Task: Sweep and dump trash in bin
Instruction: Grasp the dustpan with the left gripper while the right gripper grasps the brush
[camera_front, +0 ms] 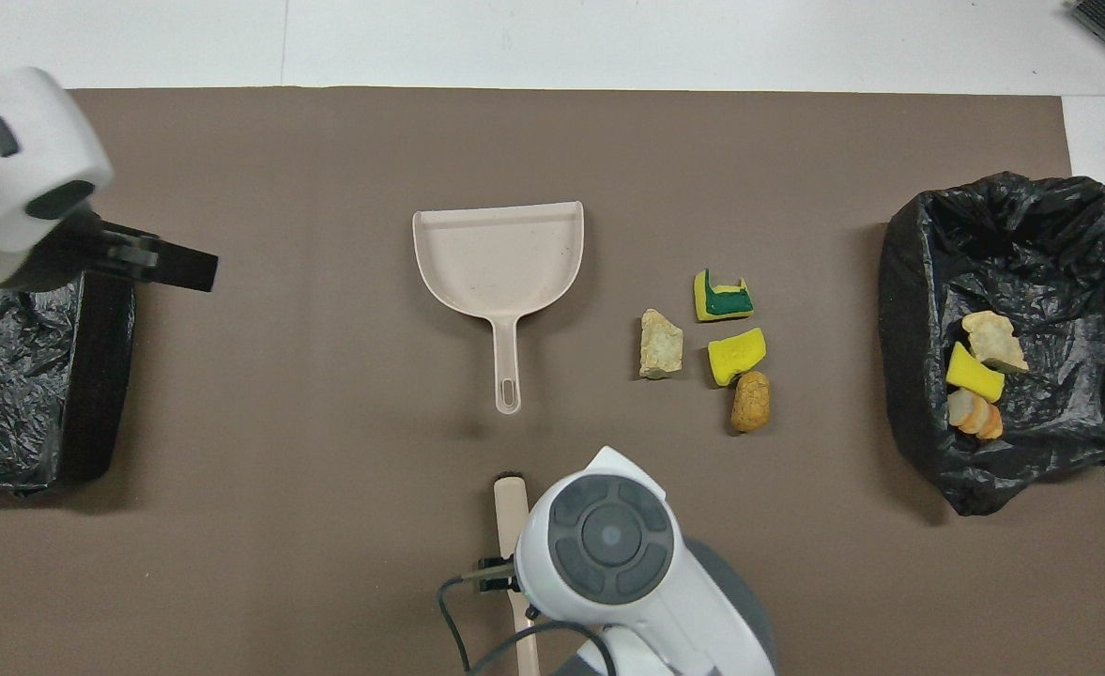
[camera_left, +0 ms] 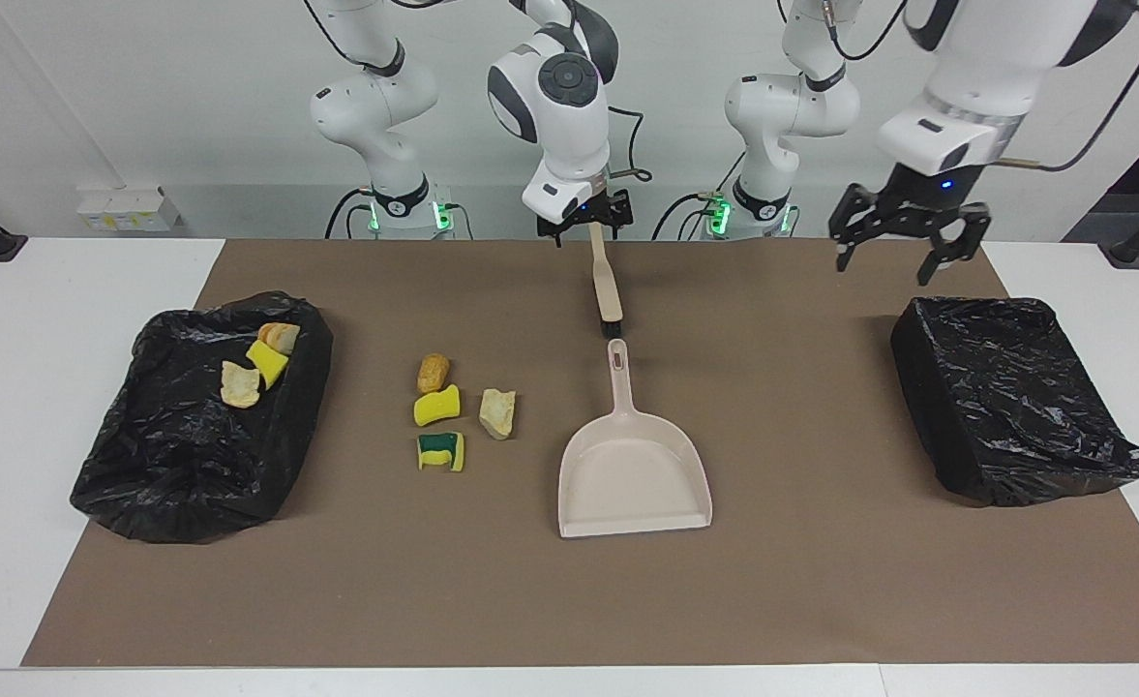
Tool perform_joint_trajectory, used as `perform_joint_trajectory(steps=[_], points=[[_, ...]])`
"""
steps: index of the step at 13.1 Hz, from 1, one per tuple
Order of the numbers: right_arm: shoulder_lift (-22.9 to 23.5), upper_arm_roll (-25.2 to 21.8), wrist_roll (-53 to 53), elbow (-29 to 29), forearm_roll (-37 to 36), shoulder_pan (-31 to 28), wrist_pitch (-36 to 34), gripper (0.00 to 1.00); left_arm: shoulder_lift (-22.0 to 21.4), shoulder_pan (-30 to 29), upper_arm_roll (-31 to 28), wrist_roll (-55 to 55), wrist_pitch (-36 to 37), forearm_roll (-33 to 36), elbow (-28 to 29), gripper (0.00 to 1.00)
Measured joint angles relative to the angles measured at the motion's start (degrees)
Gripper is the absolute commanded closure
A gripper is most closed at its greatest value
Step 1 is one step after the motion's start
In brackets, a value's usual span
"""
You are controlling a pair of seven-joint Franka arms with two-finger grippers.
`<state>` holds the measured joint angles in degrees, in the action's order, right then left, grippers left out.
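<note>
Two black-lined bins flank my mat: the bin (camera_left: 196, 416) at my right arm's end holds three bits, the other bin (camera_left: 1009, 397) none. My dustpan (camera_left: 633, 465) lies free mid-mat, and four bits of trash (camera_left: 458, 411) sit beside it, unswept. My right gripper (camera_left: 585, 221) hangs wide over the hand brush (camera_left: 608, 286): I judge gripping it comes next. My left gripper (camera_left: 906, 242) moves inward, spread wide.

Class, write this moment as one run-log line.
right hand: open, over brush handle | left hand: open, raised | dustpan: empty, on mat | trash: four pieces on mat, three in bin
</note>
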<state>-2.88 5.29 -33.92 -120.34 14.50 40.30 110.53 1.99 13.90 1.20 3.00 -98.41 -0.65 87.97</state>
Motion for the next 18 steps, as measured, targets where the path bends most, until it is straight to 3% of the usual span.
perform_joint_trajectory(steps=[6,10,11,12,14,15,16,17,18], points=[[-0.7,0.0,-2.6,-12.2,0.1,8.9,11.8,0.0,2.9,11.2,0.3,-10.6,-14.0,0.0,11.3,0.0],[-0.1,0.0,-3.1,-14.9,2.2,11.5,15.0,0.0,9.4,18.5,0.3,-20.1,-22.3,0.2,14.8,0.0],[0.0,0.0,-3.1,-15.4,2.3,12.0,16.2,0.06,11.3,19.7,0.3,-22.0,-23.7,0.6,14.8,0.0],[0.2,0.0,-3.1,-15.6,2.3,12.3,17.0,0.35,12.8,20.4,0.3,-23.5,-24.8,1.2,14.8,0.0],[0.4,0.0,-3.1,-15.8,2.3,12.6,17.0,0.82,14.8,20.7,0.2,-26.2,-26.5,2.5,15.0,0.0],[0.5,0.0,-3.1,-15.8,2.3,12.6,17.0,0.94,15.6,20.7,0.1,-27.7,-27.5,3.2,15.2,0.0],[0.5,-0.1,-3.1,-15.8,2.3,12.6,17.0,1.0,16.7,20.9,0.1,-29.3,-28.5,4.0,15.2,0.0],[0.5,-0.1,-3.2,-15.8,2.4,12.6,17.0,1.0,18.0,21.3,0.1,-30.6,-29.6,4.6,15.2,0.0],[0.5,-0.1,-3.2,-15.8,2.4,12.6,17.0,1.0,18.9,21.7,0.1,-31.5,-30.6,5.0,15.2,0.12]])
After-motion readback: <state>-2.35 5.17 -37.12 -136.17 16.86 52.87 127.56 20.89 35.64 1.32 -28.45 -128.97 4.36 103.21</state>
